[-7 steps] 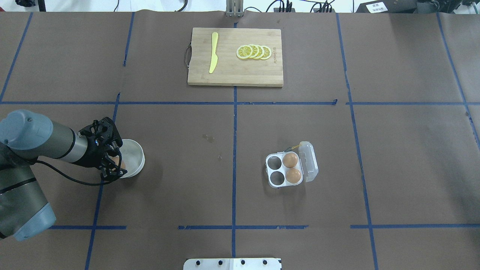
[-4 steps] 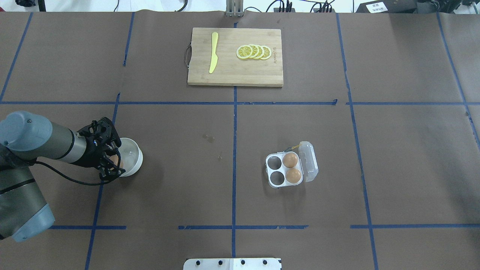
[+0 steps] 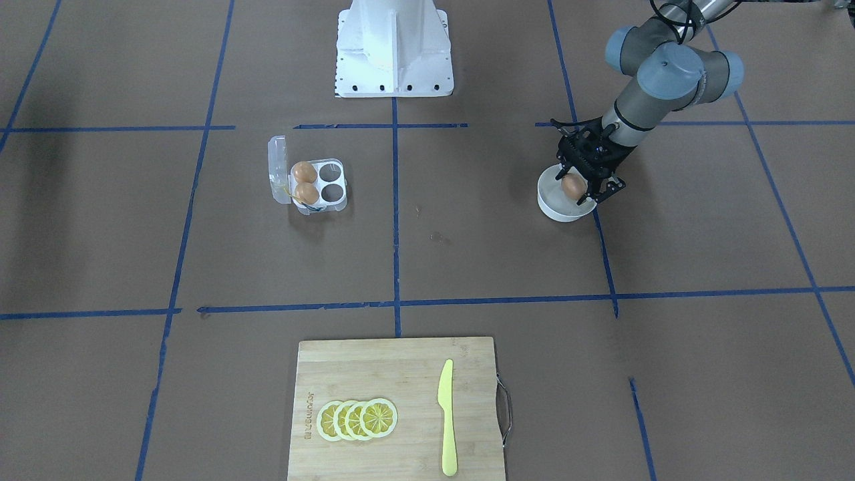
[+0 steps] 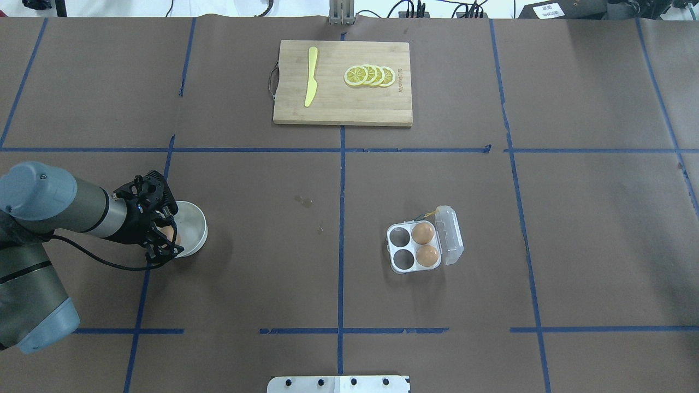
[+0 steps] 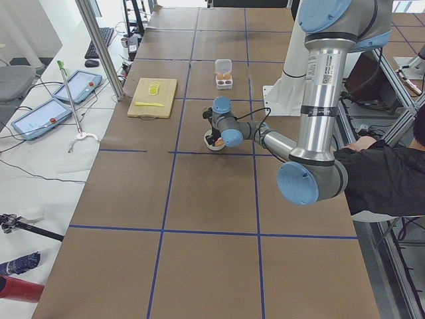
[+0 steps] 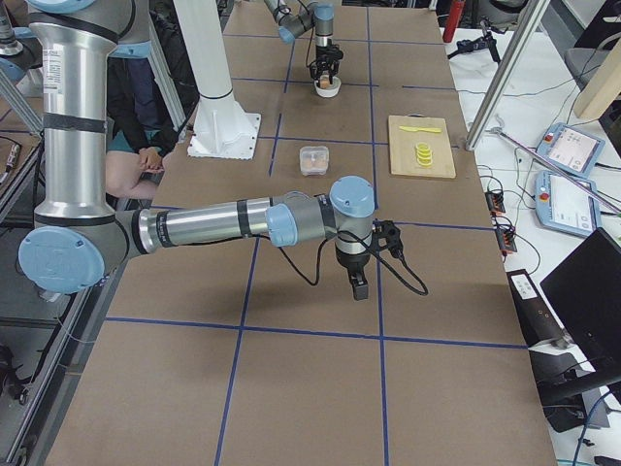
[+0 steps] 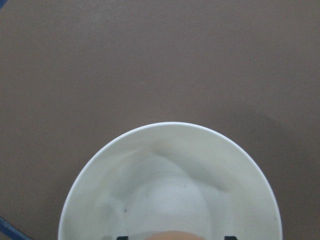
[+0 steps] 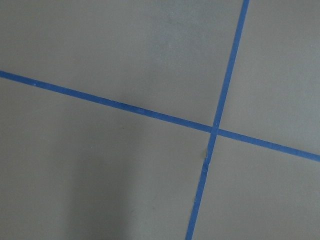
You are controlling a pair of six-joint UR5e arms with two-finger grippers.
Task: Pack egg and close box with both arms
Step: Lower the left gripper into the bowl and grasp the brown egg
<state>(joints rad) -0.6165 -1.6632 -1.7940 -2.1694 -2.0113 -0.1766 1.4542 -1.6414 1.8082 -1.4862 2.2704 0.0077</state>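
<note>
My left hand [image 3: 580, 186] is over the white bowl [image 3: 551, 204], its fingers closed about the egg [image 3: 572, 186]. The egg sits between them just above the bowl's inside, and the wrist view shows only a sliver of it. I take that as a firm hold, though I can't see the contact patches. An egg is light and stiff, but its shell is brittle and smooth, so I'd want the pads across its widest part with only mild pressure. Too much would crack it, too little and the curve lets it slide out.

The box [image 3: 314, 184] lies well apart from the bowl, toward my right arm's side, with its lid folded back. The two cells nearer the bowl are empty and the two farther ones hold eggs. It looks thin and springy, likely to skate on the desk, so I'd brace its base while pressing the lid.

My right hand [image 6: 358, 288] hangs far from the bowl over bare desk, and I cannot tell how far open it is.
</note>
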